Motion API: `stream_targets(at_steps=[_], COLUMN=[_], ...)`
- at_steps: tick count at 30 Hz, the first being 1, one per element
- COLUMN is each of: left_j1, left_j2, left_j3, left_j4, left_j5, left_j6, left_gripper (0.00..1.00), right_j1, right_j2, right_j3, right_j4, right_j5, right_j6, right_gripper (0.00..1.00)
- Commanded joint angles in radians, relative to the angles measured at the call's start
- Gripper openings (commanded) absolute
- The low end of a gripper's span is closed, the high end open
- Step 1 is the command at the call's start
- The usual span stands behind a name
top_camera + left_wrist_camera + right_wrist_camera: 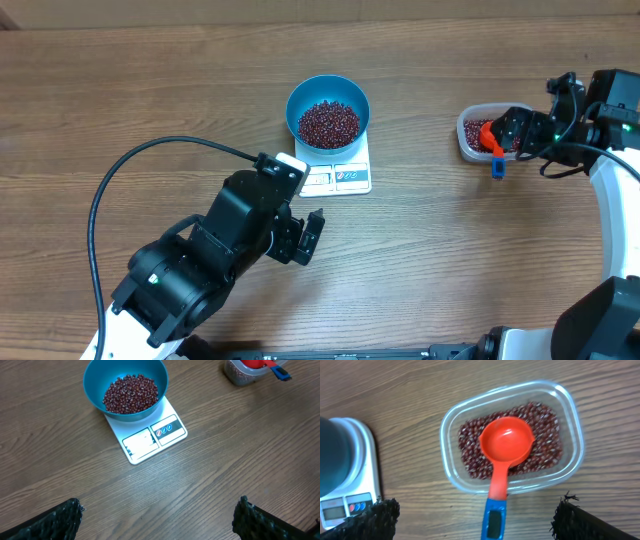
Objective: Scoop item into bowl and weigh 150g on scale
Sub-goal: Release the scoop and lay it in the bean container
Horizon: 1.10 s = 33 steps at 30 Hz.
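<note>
Beans (131, 393) heap in the blue bowl (95, 390), which sits on the scale (150, 442) ahead of my left gripper (159, 520). That gripper hangs wide and empty, well back from the display edge. More beans lie in the clear container (572, 425) just below my right gripper (476, 519), also spread wide and holding nothing. The orange scoop (506, 442) rests hollow-up on them, its blue handle (494, 520) jutting over the near rim between my fingers. If I pinch that handle off-centre, I expect the scoop to lever on the rim and flick beans out or skid the light container. A loaded scoop carried across could spill or nudge the bowl, which overhangs the scale. I cannot read the display, so overshooting is possible. Bare wood lies open between container and scale.
</note>
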Motion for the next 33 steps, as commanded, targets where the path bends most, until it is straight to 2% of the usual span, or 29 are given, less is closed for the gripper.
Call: stream_targets(at_steps=[1,10,18,26,33], left_j1=[-0.006,-0.006,-0.006,-0.006,-0.006], left_j2=[0.006,0.006,0.006,0.006,0.006], left_j3=[0.000,0.000,0.000,0.000,0.000], left_j4=[-0.002,-0.003,-0.003,-0.003,-0.003], left_j5=[-0.010,-0.010,-0.010,-0.010,-0.010], left_j6=[0.014,0.014,0.014,0.014,0.014], left_gripper=[0.99,0.99,0.99,0.99,0.99], right_j1=[-0.002,-0.002,-0.002,0.000,0.000], right_j2=[0.001,0.001,0.001,0.001,0.001], right_j3=[0.024,0.024,0.023,0.023,0.023], right_j4=[0.017,0.142,0.154,0.094,0.090], right_j5=[0.075,0.175,0.185,0.148,0.024], right_j6=[0.002,0.003,0.003,0.003,0.003], right_gripper=[1.00,1.00,1.00,1.00,1.00])
